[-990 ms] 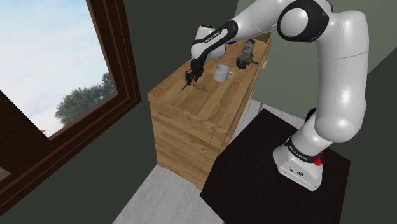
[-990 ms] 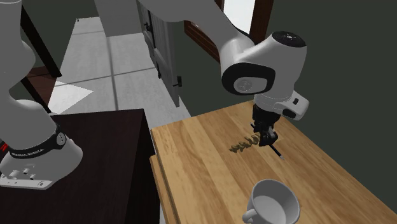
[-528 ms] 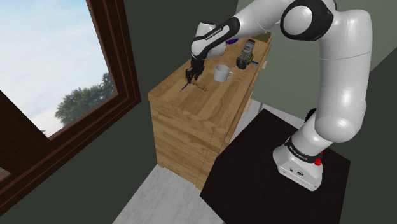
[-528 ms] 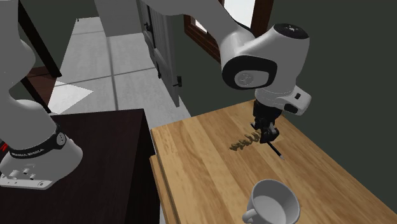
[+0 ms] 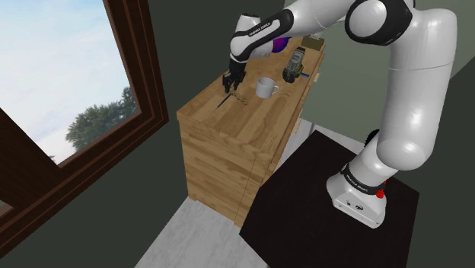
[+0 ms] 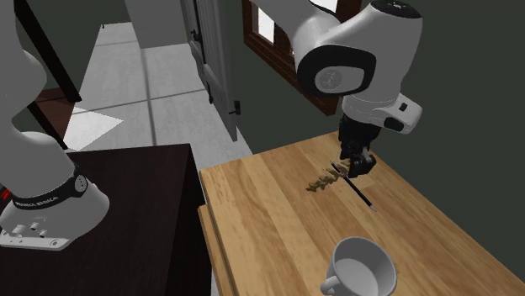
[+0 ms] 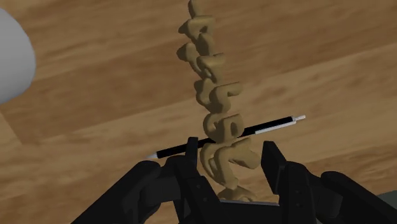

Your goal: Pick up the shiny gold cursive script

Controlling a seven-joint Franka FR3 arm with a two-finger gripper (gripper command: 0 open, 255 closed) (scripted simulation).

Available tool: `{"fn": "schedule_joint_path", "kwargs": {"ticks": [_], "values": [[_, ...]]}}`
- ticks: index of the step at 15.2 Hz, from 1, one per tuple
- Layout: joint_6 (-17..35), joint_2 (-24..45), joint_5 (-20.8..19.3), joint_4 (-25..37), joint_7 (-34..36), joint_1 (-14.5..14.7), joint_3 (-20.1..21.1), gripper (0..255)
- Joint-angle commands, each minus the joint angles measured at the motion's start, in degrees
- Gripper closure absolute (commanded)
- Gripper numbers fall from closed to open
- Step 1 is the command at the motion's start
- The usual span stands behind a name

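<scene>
Pen [image 7: 275, 123] mid-section is hidden behind the cursive script [image 7: 216, 108] in my wrist view; mug [image 6: 362, 267] clipped by second exterior view's bottom edge; I can't read the lettering

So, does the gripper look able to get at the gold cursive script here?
Likely yes: the gripper is shut on one end of the script; the black pen lies on the wood beyond, blocking nothing.

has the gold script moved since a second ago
Yes. The gold script has risen with the hand, lifting off the wooden top, while the black pen lies where it was.
</scene>
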Motion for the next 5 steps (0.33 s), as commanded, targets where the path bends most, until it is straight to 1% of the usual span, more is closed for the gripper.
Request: {"fn": "schedule_joint_path", "kwargs": {"ticks": [1,3,5], "values": [[-1.17,-1.06,-0.12,0.08,0.14,0.01,-0.08,255],[-2.33,-1.97,-0.25,0.34,0.31,0.04,-0.14,255],[-2.42,-2.04,-0.26,0.36,0.32,0.04,-0.15,255]]}}
